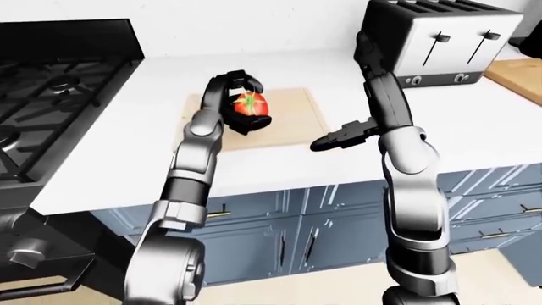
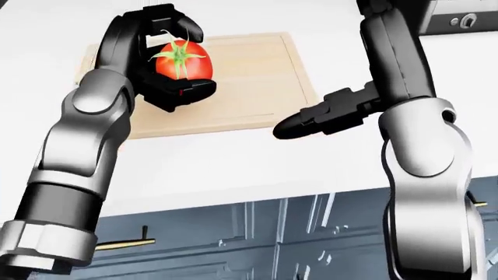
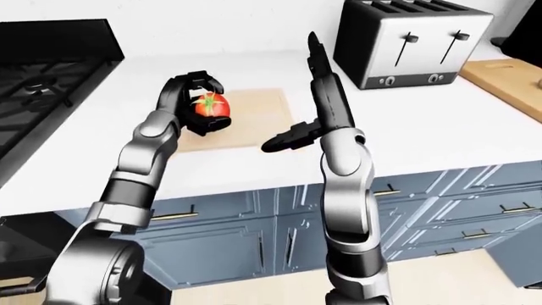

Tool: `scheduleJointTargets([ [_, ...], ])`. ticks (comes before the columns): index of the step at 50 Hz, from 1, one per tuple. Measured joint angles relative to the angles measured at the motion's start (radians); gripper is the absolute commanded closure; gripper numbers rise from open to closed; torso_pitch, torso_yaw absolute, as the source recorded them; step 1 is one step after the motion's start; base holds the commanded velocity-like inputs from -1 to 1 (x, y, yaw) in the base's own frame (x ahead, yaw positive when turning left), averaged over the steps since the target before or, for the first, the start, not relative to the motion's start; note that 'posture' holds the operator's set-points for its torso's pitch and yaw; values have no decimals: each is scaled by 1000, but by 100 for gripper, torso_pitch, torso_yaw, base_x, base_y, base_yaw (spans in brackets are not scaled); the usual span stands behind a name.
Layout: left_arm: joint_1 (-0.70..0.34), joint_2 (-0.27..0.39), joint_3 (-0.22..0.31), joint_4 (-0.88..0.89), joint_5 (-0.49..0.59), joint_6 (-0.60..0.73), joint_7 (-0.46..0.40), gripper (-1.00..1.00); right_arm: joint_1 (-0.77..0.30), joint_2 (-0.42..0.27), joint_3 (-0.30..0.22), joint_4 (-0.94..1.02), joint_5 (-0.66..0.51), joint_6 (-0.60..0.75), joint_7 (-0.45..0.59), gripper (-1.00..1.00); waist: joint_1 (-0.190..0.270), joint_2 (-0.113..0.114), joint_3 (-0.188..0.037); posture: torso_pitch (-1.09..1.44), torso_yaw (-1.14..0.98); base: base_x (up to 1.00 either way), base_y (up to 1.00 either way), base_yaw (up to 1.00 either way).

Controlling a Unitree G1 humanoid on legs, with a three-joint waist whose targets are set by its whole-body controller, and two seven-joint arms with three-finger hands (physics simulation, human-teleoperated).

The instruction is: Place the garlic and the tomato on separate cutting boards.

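Now left hand (image 2: 167,55) gripped tomato (image 2: 182,60) above board (image 2: 257,87), not touching. You needed slow straight descent, release only on contact. Right hand (image 2: 327,116) was empty, fingers extended. Garlic unseen.

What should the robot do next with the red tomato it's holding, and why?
Probably lower the left hand a little and open its fingers. They are wrapped around the tomato, which already hangs over the light cutting board, so it likely only needs setting down. The right hand holds nothing.
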Motion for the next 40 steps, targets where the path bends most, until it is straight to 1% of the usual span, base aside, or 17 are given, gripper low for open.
scheduleJointTargets([
  [15,-92,5,5,259,25,-138,28,100,-9,3,3,4,1,4,1,-100,-3,1,-10,0,0,0,0,0],
  [23,-116,9,10,356,34,-188,43,100,-25,0,1,18,5,1,1,-100,-3,-2,-15,0,0,0,0,0],
  [33,-133,6,9,415,51,-227,55,100,-24,3,4,24,10,-2,-1,-100,-3,-2,-18,0,0,0,0,0],
  [36,-134,6,11,426,54,-235,55,90,-29,2,4,25,10,0,-1,-100,-4,-1,-18,0,0,0,0,0],
  [37,-134,6,11,428,54,-237,56,80,-29,1,3,26,10,-2,-2,-100,-4,-1,-19,0,0,0,0,0],
  [38,-134,6,11,430,55,-237,56,77,-28,1,2,28,11,-6,-3,-100,-4,-1,-19,0,0,0,0,0],
  [40,-134,6,12,431,56,-237,57,57,-27,1,1,33,12,-11,-6,-100,-5,-1,-18,0,0,0,0,0],
])
